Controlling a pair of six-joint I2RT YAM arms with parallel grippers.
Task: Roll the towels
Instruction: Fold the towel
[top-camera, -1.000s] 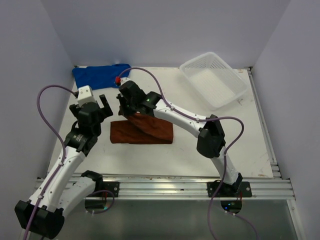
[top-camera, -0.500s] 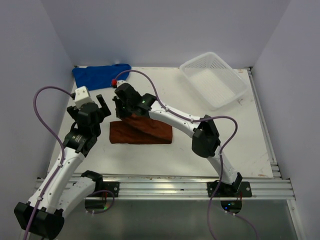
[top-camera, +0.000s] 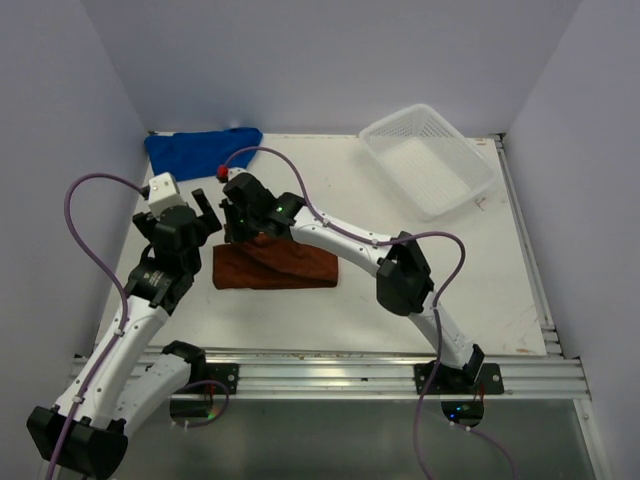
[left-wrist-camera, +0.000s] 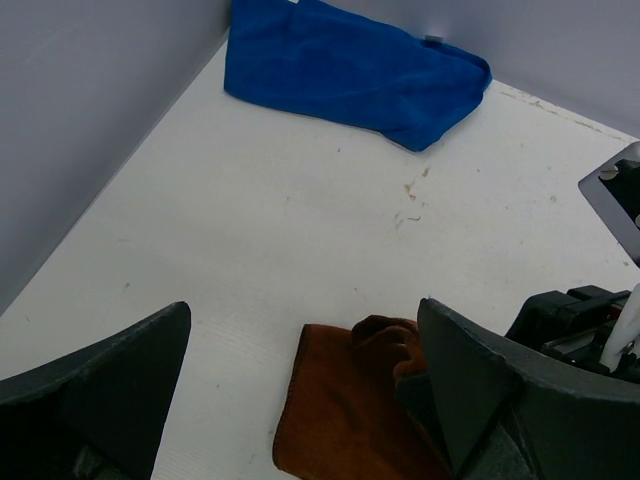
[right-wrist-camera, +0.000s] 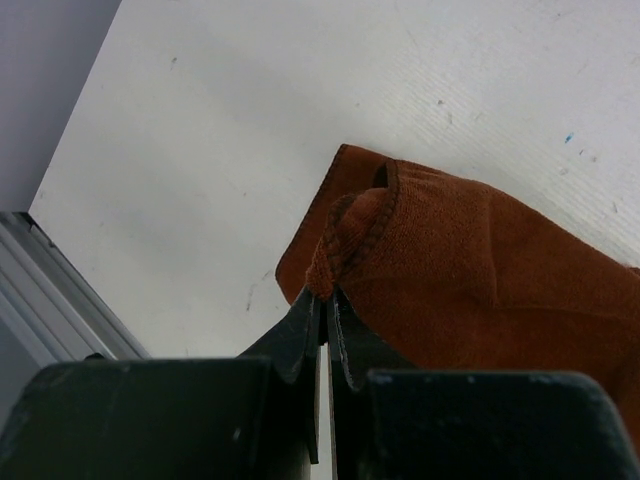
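Two towels sit on the left half of the table. The blue towel is bunched in the far left corner, its length along the back edge. Bare tabletop separates it from the left gripper, which hovers with jaws spread wide, holding nothing. Just right of it the brown towel lies as a folded strip, long axis left to right. The right gripper, pressed tight, pinches a fold at its left end. Further right, bare tabletop runs to the basket in the far right corner.
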